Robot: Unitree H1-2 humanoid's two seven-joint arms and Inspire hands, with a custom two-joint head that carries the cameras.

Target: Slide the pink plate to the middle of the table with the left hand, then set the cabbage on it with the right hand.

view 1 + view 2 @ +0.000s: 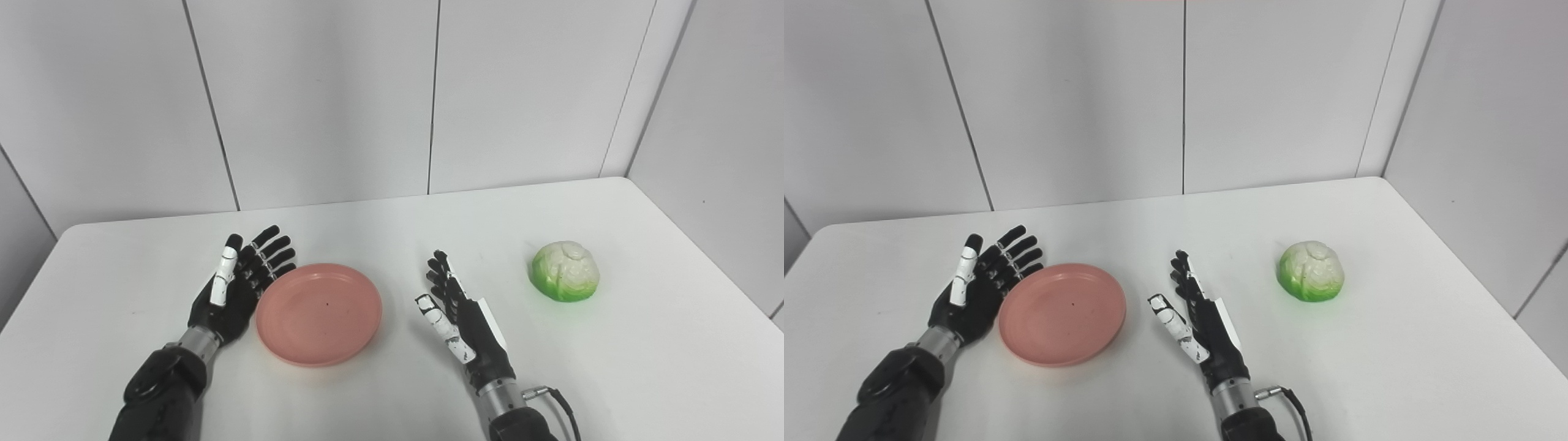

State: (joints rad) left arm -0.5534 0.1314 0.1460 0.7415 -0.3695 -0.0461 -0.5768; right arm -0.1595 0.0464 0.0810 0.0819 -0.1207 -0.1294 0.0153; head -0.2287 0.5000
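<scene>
Just right of left hand [236,288] (fingers spread): pink plate [319,313]; cabbage [565,271] beyond empty, splayed right hand [462,318].

Both forearms cut off at bottom edge; table [674,367] corners cropped

A white worktop [643,367] with rounded far corners stands in a corner of pale grey wall panels [318,98] split by thin dark vertical seams, its surface faintly scuffed.
</scene>
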